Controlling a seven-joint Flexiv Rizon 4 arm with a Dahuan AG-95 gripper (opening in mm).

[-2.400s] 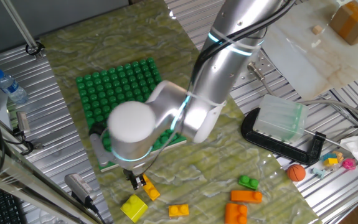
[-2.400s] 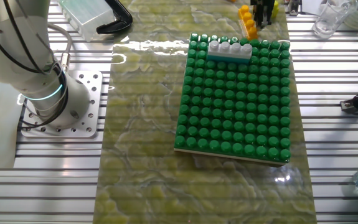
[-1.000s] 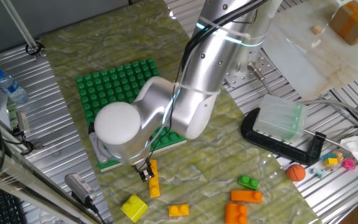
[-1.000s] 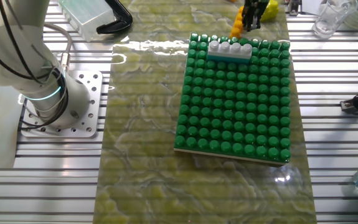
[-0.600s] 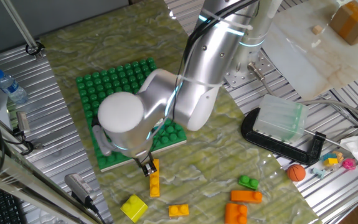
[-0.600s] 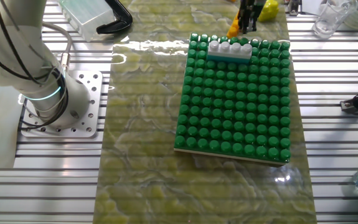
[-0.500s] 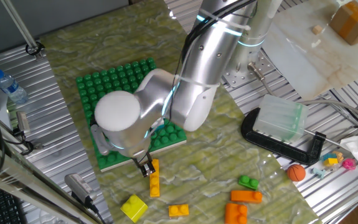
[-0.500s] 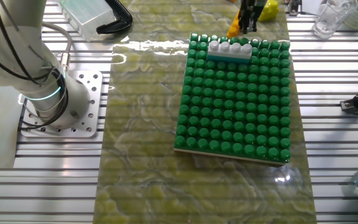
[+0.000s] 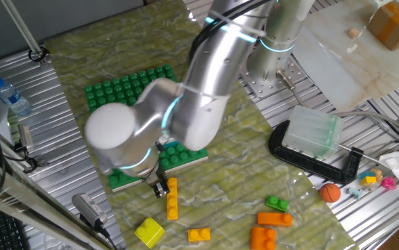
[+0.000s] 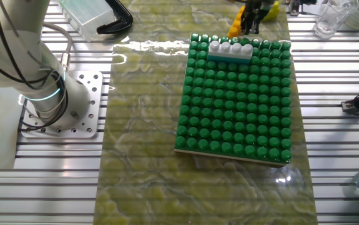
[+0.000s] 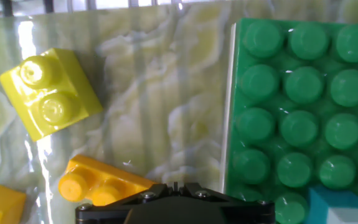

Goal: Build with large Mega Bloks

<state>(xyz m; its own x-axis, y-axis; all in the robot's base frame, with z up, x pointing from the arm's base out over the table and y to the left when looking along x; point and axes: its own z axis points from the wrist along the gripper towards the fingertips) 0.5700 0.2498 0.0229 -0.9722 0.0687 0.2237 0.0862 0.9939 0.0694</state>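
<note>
I am holding nothing in my gripper (image 9: 162, 189), with my jaws shut tight just beside the top end of the long orange brick. The brick lies on the table just off the near edge of the big green base plate (image 9: 126, 94). Close by the brick sits a yellow block (image 11: 51, 92) with two bumps. A bit farther from the plate lie more orange blocks (image 9: 273, 219) and a small green block (image 9: 277, 204). On the plate itself, at its edge near me, sits a white and teal brick (image 10: 231, 49).
</note>
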